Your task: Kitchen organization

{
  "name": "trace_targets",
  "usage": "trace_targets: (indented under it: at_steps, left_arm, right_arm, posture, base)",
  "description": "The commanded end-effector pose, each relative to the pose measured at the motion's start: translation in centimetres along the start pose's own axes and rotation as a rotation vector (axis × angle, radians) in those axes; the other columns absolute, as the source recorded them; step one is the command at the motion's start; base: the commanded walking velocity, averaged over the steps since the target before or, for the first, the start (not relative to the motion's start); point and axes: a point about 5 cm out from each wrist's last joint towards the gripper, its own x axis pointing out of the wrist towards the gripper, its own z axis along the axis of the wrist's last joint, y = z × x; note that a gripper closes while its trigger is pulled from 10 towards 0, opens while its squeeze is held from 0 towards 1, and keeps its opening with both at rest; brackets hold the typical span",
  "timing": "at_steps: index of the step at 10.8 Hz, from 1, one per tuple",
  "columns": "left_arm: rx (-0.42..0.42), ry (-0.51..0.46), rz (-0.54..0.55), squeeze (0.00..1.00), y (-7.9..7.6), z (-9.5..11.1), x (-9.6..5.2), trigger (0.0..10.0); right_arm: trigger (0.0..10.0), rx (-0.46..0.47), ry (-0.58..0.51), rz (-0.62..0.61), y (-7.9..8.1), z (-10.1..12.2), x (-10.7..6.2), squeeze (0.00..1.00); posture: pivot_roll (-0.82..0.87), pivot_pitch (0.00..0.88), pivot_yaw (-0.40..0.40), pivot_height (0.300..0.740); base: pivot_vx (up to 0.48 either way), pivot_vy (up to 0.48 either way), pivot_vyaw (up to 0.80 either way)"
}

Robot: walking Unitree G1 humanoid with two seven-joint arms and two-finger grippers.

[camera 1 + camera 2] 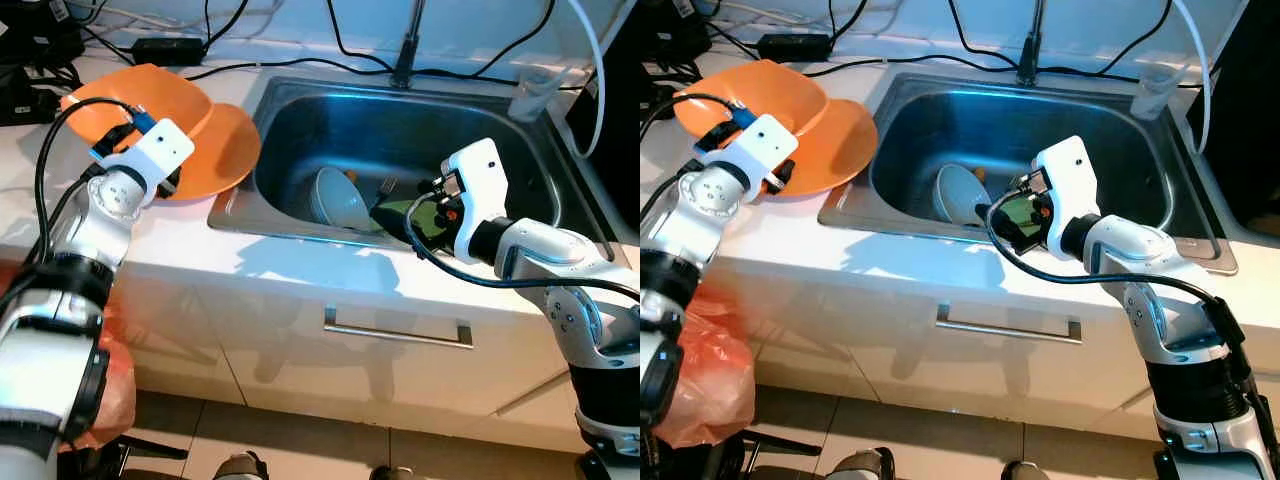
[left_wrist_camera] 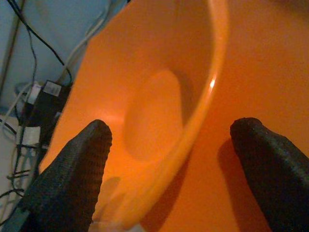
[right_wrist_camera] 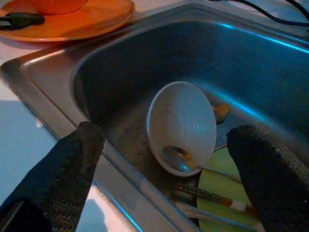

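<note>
An orange bowl (image 1: pixel 140 100) rests tilted on an orange plate (image 1: pixel 215 155) on the counter left of the sink (image 1: pixel 400 120). My left gripper (image 2: pixel 178 140) is open, one finger inside the bowl and the other over the plate, straddling the rim. In the sink lies a white bowl (image 3: pixel 183 121) on its side with a metal spoon (image 3: pixel 181 159) in it, beside a green plate (image 3: pixel 217 186) and chopsticks (image 3: pixel 212 197). My right gripper (image 3: pixel 166 133) hangs open over the sink's front edge, to the right of the white bowl, holding nothing.
The faucet (image 1: pixel 405 60) rises behind the sink, with a clear plastic cup (image 1: pixel 530 95) at the back right corner. Cables and a black power adapter (image 1: pixel 168 46) run along the back of the counter. An orange bag (image 1: pixel 110 390) hangs at lower left by my left arm.
</note>
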Motion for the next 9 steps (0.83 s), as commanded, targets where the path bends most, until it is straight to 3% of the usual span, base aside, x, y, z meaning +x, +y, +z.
trace_targets:
  at_steps: [1, 2, 3, 4, 9]
  left_arm:
    - [0.034, 0.029, -0.008, 0.00, -0.10, -0.68, 0.05, 10.0]
    - [0.052, 0.027, 0.002, 0.00, 0.03, -0.75, 0.10, 5.6]
    - [0.060, 0.029, 0.007, 0.00, 0.12, -0.85, 0.13, 2.0]
    - [0.069, 0.032, 0.011, 0.00, 0.21, -1.03, 0.15, 0.0]
    - [0.082, 0.028, 0.005, 0.00, 0.05, -1.19, 0.22, 0.0]
  right_arm:
    - [10.0, 0.006, -0.006, -0.011, -0.15, 0.07, -0.35, 0.00]
    - [10.0, 0.007, -0.005, -0.011, -0.12, 0.06, -0.37, 0.00]
    - [10.0, 0.007, -0.005, -0.012, -0.09, 0.06, -0.38, 0.00]
    - [10.0, 0.008, -0.005, -0.014, -0.08, 0.04, -0.43, 0.00]
    - [10.0, 0.012, -0.003, -0.018, -0.08, -0.07, -0.53, 0.00]
  posture:
    - [-0.04, 0.104, 0.010, 0.740]
    - [-0.04, 0.105, 0.011, 0.740]
    - [-0.04, 0.108, 0.013, 0.740]
    - [-0.04, 0.110, 0.015, 0.740]
    - [-0.04, 0.111, 0.018, 0.740]
  base:
    - [0.000, 0.000, 0.00]
    - [0.000, 0.000, 0.00]
    - [0.000, 0.000, 0.00]
    - [0.000, 0.000, 0.00]
    - [0.000, 0.000, 0.00]
